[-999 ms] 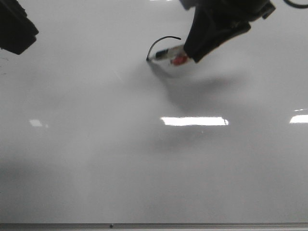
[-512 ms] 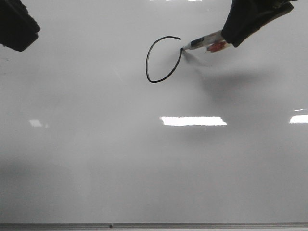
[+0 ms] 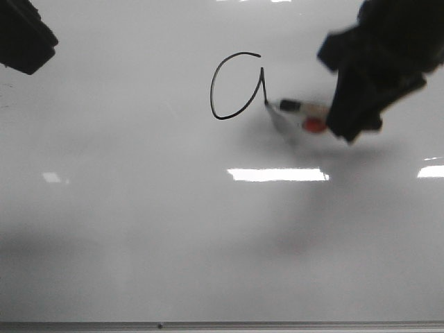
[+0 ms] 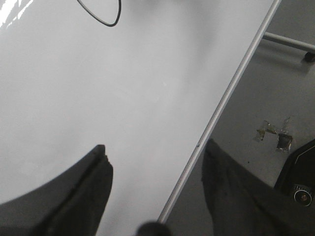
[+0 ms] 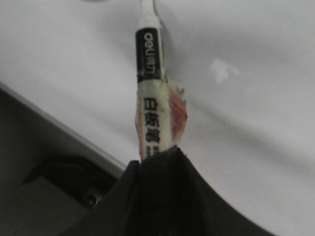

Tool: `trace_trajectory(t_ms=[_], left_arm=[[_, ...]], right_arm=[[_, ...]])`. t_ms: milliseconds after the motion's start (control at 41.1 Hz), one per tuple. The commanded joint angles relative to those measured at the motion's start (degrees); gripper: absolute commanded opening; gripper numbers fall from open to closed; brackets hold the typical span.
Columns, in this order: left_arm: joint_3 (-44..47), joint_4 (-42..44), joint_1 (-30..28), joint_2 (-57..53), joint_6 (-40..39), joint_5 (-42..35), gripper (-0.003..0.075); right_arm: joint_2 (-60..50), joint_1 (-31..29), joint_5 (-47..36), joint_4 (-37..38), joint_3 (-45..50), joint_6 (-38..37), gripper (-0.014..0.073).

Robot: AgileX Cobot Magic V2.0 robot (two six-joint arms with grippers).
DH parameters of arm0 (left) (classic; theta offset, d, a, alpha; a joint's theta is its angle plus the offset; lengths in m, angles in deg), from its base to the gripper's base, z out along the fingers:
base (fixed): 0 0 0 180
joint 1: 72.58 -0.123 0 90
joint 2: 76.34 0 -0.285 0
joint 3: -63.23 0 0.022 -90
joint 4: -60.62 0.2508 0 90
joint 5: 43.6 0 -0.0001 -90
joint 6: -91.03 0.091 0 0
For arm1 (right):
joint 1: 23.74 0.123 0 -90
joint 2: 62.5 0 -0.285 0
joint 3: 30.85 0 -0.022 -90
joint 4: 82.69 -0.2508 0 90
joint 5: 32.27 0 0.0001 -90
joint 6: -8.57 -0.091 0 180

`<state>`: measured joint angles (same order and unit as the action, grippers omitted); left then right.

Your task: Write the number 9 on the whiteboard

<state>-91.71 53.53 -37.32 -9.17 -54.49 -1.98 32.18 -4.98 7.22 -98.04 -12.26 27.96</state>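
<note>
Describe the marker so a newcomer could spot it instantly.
Start from the whiteboard that fills the front view and find the unfinished black number 9 near its top. The marker is at the stroke's lower right end, held by the right gripper: a white barrel with black band and red patch.

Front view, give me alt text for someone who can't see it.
The right gripper holds a marker with its tip on the whiteboard, at the tail end of an unfinished number 9: an open oval loop with a short start of the tail. The left gripper sits dark in the upper left corner, away from the writing.
</note>
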Motion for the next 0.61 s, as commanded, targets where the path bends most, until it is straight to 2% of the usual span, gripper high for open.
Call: trace_trajectory(t_ms=[0, 146, 317, 438, 585], left_arm=[[-1.5, -0.9, 0.0, -1.0, -0.6, -3.9, 0.0400], [-1.5, -0.9, 0.0, -1.0, -0.6, -5.4, 0.0401], [-1.7, -1.2, 0.1, -0.8, 1.0, -6.2, 0.0401], [-2.4, -5.6, 1.2, 0.5, 6.1, -3.8, 0.0401], [-4.7, -15.8, 4.7, 4.3, 15.6, 1.8, 0.0402]], right_arm=[[0.9, 1.3, -3.2, 0.4, 2.5, 0.2, -0.0060], [-0.9, 2.8, -1.7, 0.4, 1.7, 1.7, -0.0060], [-8.5, 5.4, 2.9, 0.3, 1.5, 4.3, -0.0060], [-13.3, 8.4, 7.7, 0.3, 1.5, 9.6, -0.0060], [-18.1, 13.7, 14.0, 0.3, 1.5, 18.1, -0.0060]])
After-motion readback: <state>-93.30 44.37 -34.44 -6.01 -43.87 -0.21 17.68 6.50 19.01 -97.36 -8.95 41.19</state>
